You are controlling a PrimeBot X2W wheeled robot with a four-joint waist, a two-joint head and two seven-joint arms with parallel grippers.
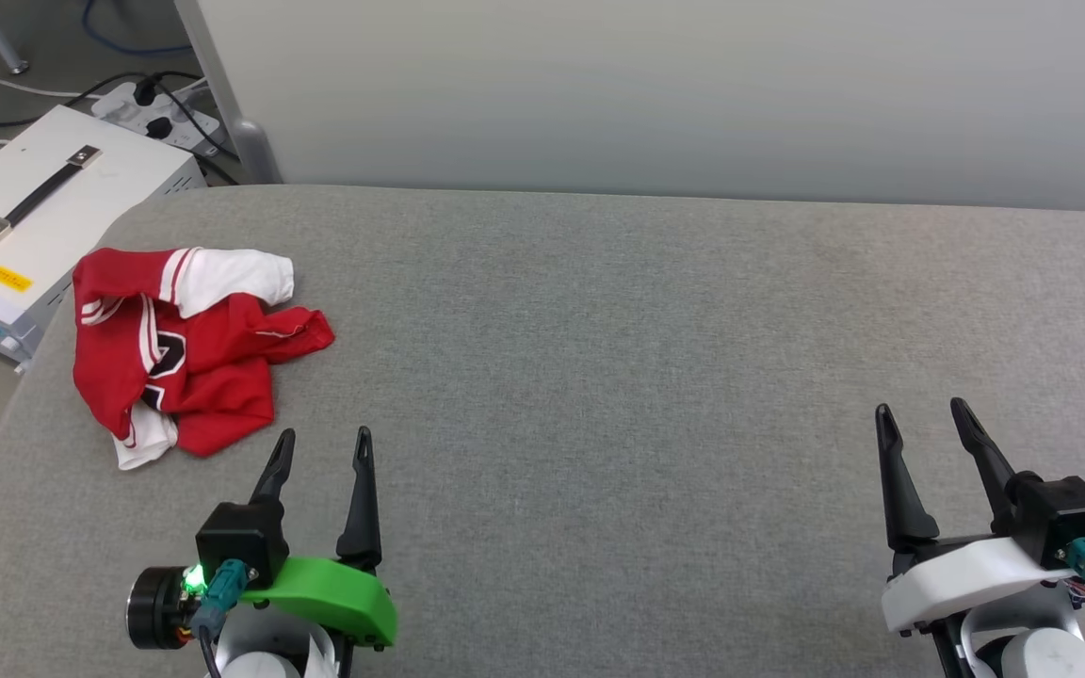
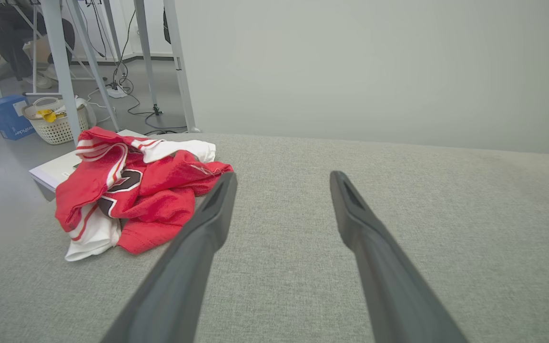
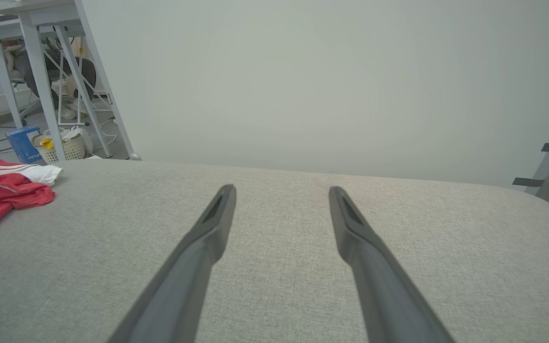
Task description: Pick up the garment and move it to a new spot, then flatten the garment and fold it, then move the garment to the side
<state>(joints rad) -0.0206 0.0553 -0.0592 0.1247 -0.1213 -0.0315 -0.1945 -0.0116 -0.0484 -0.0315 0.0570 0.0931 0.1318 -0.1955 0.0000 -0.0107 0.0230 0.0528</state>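
Red jersey cloth, the garment (image 1: 189, 353), lay crumpled on the grey tabletop (image 1: 599, 330) at the edge nearest the white case (image 1: 34, 207). Left pincer (image 1: 324, 435), wide and empty, stood just beyond it from the case, apparently poised for pickup; right pincer (image 1: 920, 408), likewise wide, stood farthest from the case.
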